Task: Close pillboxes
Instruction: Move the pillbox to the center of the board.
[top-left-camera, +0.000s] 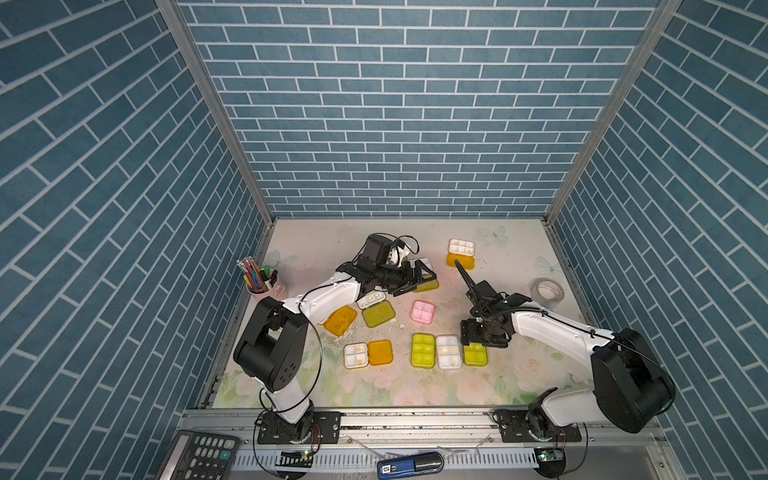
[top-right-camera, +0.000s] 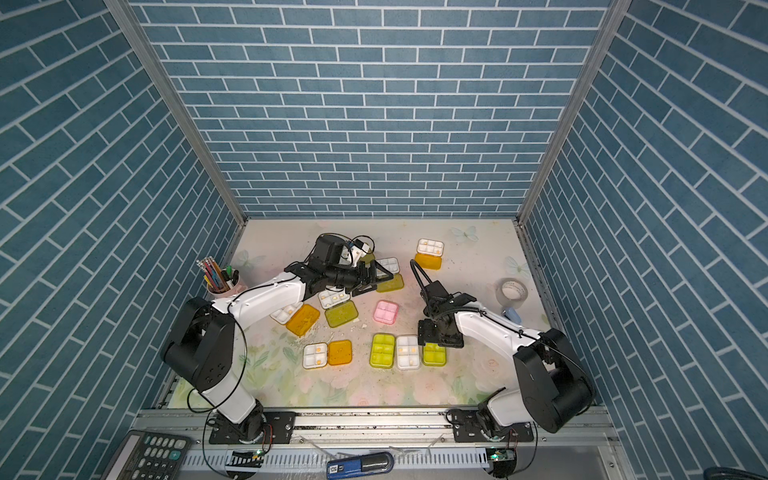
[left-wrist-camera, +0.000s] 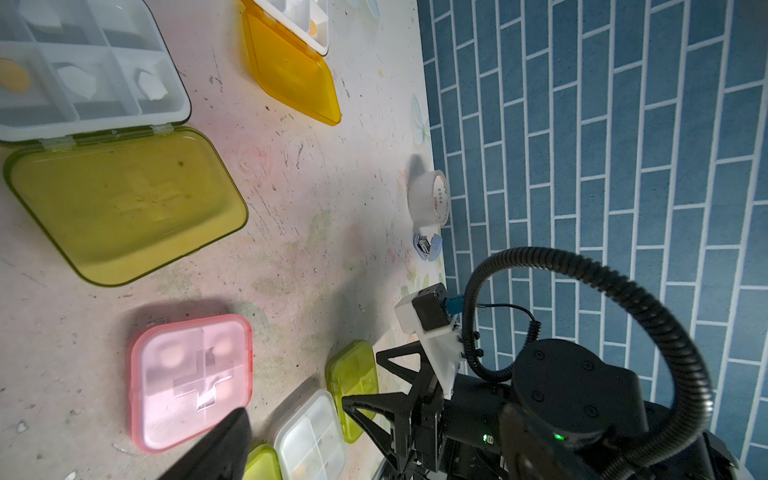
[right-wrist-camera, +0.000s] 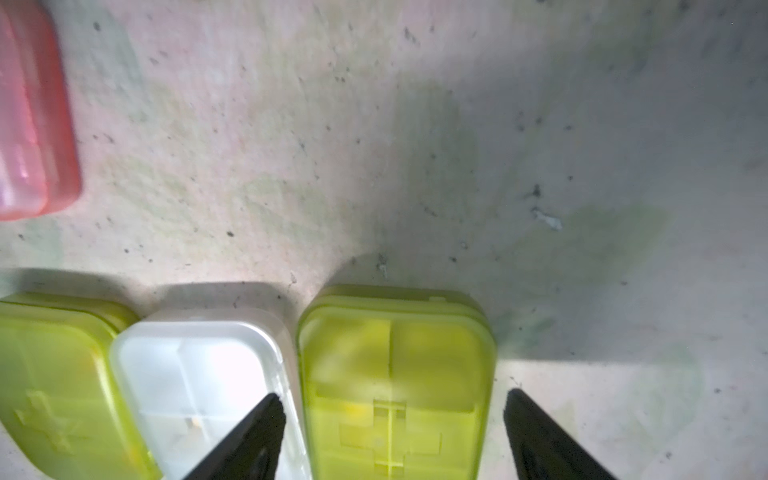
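Note:
My right gripper (right-wrist-camera: 392, 411) is open and straddles a closed yellow-green pillbox (right-wrist-camera: 395, 374) at the table's front right, its fingertips (right-wrist-camera: 266, 419) clear of the box's sides. Beside that box lie a closed clear pillbox (top-left-camera: 448, 352) and another closed yellow-green one (top-left-camera: 423, 350). A closed pink pillbox (top-left-camera: 423, 311) sits mid-table. My left gripper (top-left-camera: 414, 284) is open and empty, hovering by an open pillbox with a yellow-green lid (left-wrist-camera: 124, 208). Other pillboxes lie open: one at the back with an orange lid (top-left-camera: 460, 261), one at the front with an orange lid (top-left-camera: 380, 353), and two beneath my left arm (top-left-camera: 377, 314).
A pink cup of pens (top-left-camera: 259, 278) stands at the left edge. A tape roll (top-left-camera: 548, 289) and a small blue object (top-right-camera: 513, 313) lie at the right edge. A black calculator (top-left-camera: 203, 455) sits off the table's front left. White crumbs litter the mat.

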